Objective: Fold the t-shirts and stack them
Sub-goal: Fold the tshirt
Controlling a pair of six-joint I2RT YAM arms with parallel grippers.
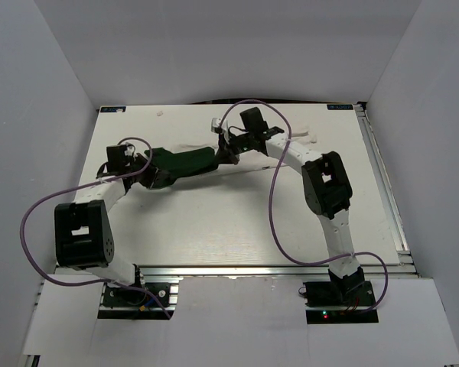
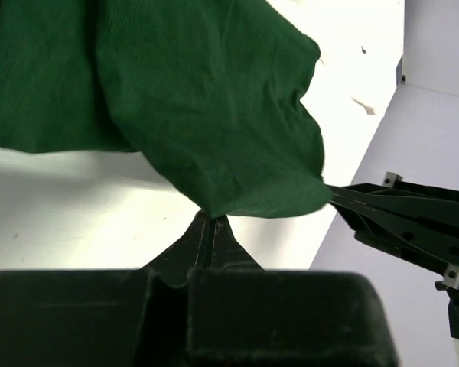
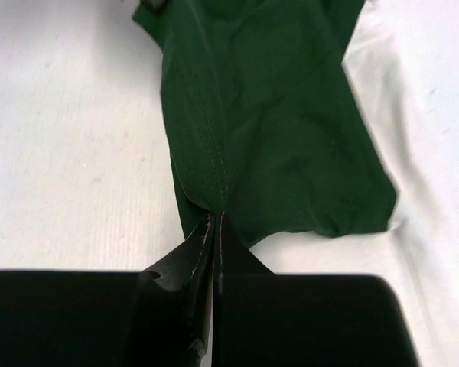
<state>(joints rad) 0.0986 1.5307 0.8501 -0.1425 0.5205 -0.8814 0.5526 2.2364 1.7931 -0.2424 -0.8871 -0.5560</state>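
— Across the white table (image 1: 214, 229), what is lying?
— Toward its far side, a green t-shirt (image 1: 185, 162) is stretching, bunched, between the two arms.
— And the fingers?
— The left gripper (image 2: 212, 220) is pinching the shirt's edge, fingers pressed together; the right gripper (image 3: 216, 216) is clamping a stitched seam, likewise fully closed.

- t-shirt (image 3: 275, 115) — green cloth, matt, fine knit; stitched seam visible.
- table (image 3: 61, 153) — white, matt, slightly grainy surf.
- left gripper (image 2: 212, 225), right gripper (image 3: 216, 222) — black, matt, looks plastic.
- frame rail (image 1: 275, 270) — bare metal, dull sheen.
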